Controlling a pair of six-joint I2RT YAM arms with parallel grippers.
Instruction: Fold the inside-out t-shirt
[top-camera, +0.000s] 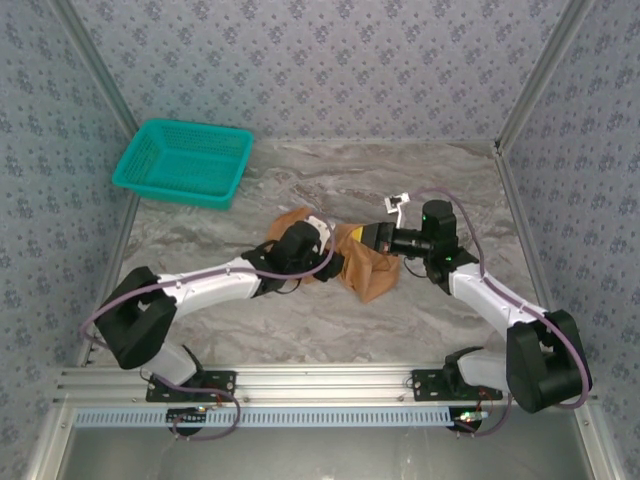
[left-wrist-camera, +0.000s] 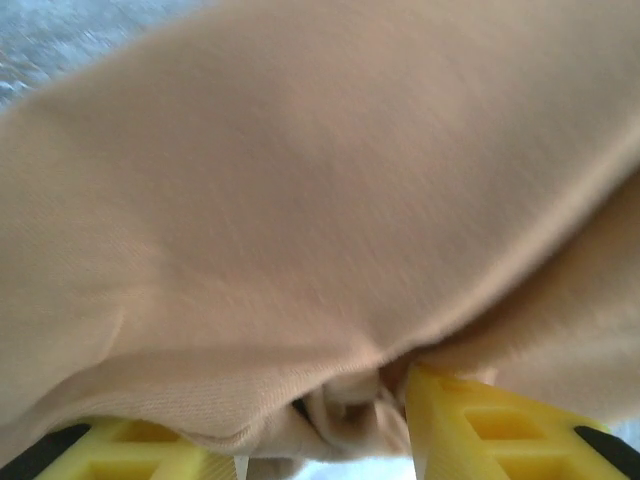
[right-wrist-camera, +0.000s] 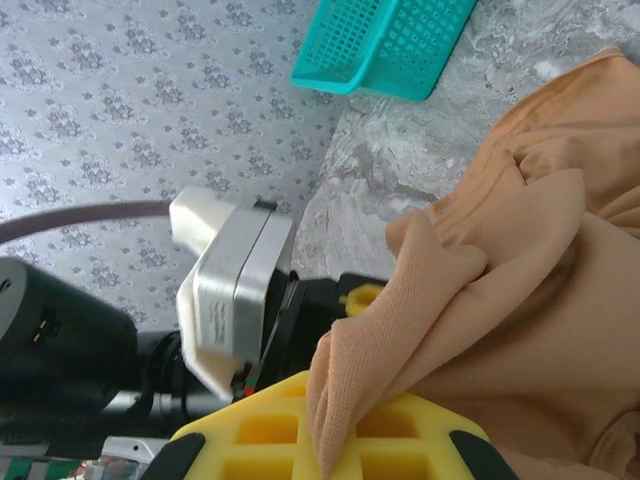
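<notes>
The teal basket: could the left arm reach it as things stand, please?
Probably, but not freely. Bare table lies between the left tool and the basket, yet t-shirt cloth sits between its fingers, so moving off might drag it along.

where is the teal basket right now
In the top view the teal basket sits at the far left corner of the table by the wall, apart from the bunched t-shirt at mid-table.
</notes>
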